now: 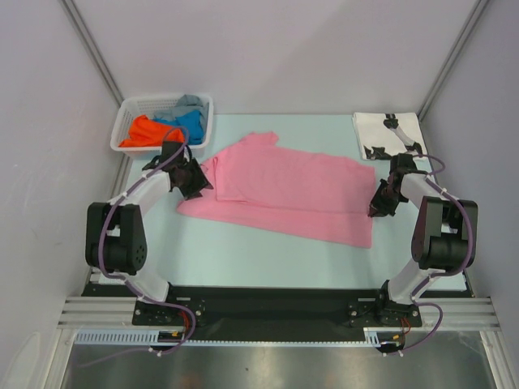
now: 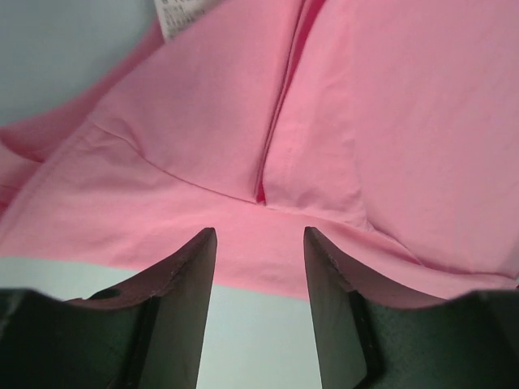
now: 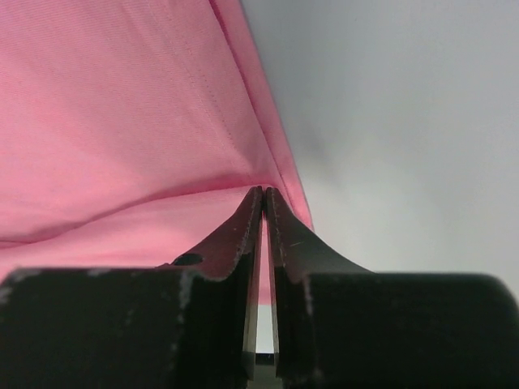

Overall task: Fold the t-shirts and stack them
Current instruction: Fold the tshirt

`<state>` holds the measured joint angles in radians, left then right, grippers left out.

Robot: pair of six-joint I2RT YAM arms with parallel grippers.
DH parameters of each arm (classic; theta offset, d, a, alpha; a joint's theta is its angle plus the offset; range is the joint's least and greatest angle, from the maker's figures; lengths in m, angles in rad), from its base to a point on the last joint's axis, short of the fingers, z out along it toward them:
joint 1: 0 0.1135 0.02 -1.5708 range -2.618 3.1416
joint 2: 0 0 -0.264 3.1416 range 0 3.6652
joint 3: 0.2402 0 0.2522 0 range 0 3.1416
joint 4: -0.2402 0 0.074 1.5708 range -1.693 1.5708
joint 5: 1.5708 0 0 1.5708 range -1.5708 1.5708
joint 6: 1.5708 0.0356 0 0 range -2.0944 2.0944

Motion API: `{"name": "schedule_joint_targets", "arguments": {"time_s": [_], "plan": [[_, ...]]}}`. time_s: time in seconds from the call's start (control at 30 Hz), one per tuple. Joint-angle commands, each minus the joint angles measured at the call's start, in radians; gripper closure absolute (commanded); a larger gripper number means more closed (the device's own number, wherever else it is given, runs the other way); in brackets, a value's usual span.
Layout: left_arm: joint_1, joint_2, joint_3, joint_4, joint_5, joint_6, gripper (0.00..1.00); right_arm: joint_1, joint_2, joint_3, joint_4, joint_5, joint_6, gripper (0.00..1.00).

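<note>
Lab robot cell, white panel walls, aluminium base rail

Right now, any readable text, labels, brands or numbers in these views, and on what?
White tag on the pink t-shirt: printed lines, too blurred to read.
Black print on the white t-shirt: too small to tell whether it holds words.
Nothing else readable.

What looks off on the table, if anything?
The pink t-shirt lies slanted, its folded layers misaligned, with a flap sticking out at its far edge. An orange shirt and a blue shirt sit bunched, unfolded, in the basket. No damage visible.
</note>
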<state>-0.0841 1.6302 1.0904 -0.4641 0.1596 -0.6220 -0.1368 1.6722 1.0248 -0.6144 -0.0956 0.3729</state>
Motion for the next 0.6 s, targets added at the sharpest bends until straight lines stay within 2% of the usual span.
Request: {"name": "schedule_joint_targets", "arguments": {"time_s": [0.0, 0.3, 0.57], "plan": [[-0.049, 0.049, 0.02, -0.01, 0.043, -0.077, 0.47, -0.001, -0.009, 0.0, 0.021, -0.007, -0.002, 0.9], [-0.089, 0.135, 0.057, -0.004, -0.005, -0.134, 0.55, -0.003, -0.012, -0.008, 0.025, -0.012, -0.008, 0.9], [-0.091, 0.168, 0.106, -0.005, -0.011, -0.145, 0.55, -0.001, -0.012, -0.009, 0.027, -0.018, -0.008, 0.91]]}}
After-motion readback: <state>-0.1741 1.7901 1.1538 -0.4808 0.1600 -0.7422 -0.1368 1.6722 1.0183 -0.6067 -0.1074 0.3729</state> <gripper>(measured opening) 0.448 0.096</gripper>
